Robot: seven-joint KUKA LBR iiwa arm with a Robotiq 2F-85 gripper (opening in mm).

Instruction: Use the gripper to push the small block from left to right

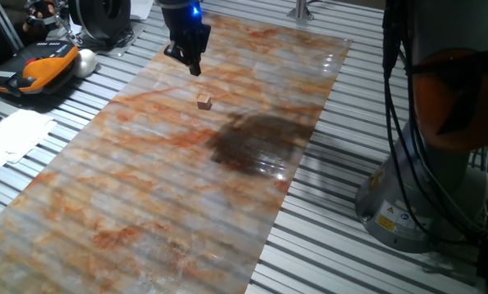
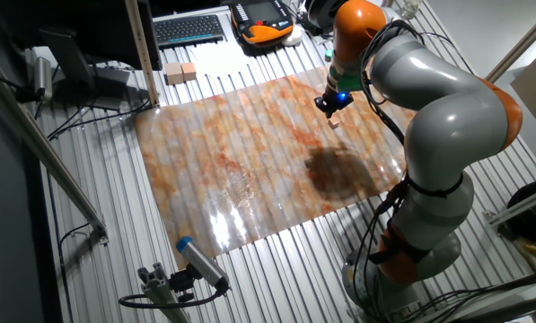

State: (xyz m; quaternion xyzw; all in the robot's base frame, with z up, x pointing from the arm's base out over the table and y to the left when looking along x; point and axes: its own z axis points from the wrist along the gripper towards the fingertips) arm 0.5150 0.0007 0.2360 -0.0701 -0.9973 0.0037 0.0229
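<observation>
jaws [image 1: 194, 69]: shut, holding nothing | small block [image 1: 204, 101]: near, apart | mat [image 1: 145, 204] open around

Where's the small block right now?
In one fixed view, the small block sits on the marbled sheet, just below the gripper and apart from it, up-left of the dark shadow.

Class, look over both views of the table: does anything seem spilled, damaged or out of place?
Nothing seems spilled: the dark patch on the marbled mat, to one side of the small block, is the robot's shadow. The mat is glossy, not wet. The gripper hangs near the block.
</observation>
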